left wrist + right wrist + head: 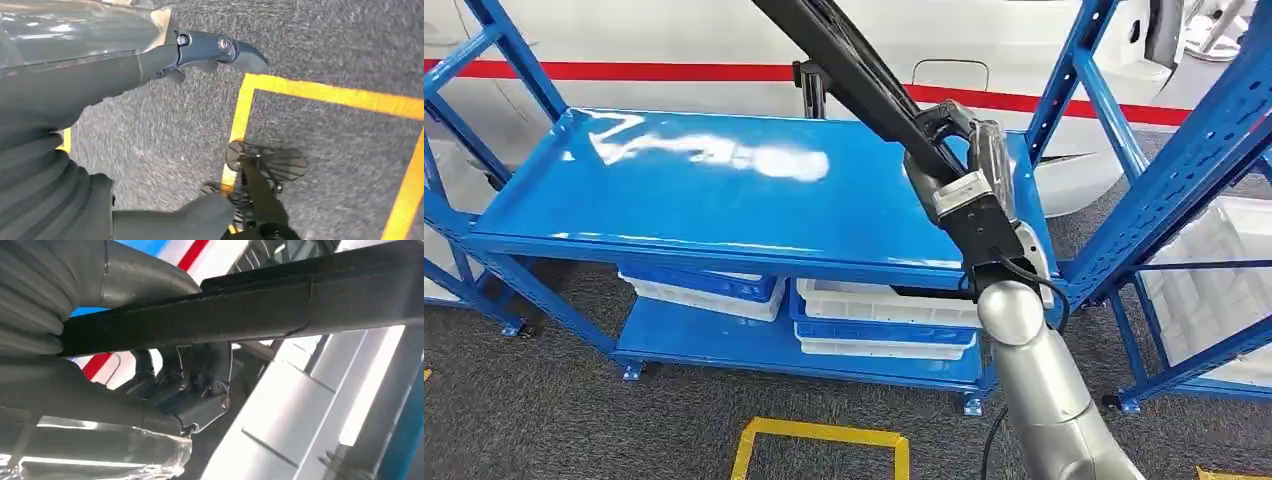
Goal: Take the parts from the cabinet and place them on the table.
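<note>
The right hand (964,165) grips a long black part (854,70), its fingers (200,370) wrapped around the bar in the right wrist view. From the hand, the part runs diagonally up and away, out past the top of the head view. Directly beneath the hand and the held part lies the glossy top of the blue table (714,190); hand and part stand above its right end. Below the hand, on the table's lower shelf, sit stacked white and blue bins (874,315). To the outer side of the hand stands a blue rack (1184,170).

The left hand (165,60) hangs over grey carpet (325,45) with yellow floor tape (320,92) beyond its fingertips. It holds nothing, fingers extended.
</note>
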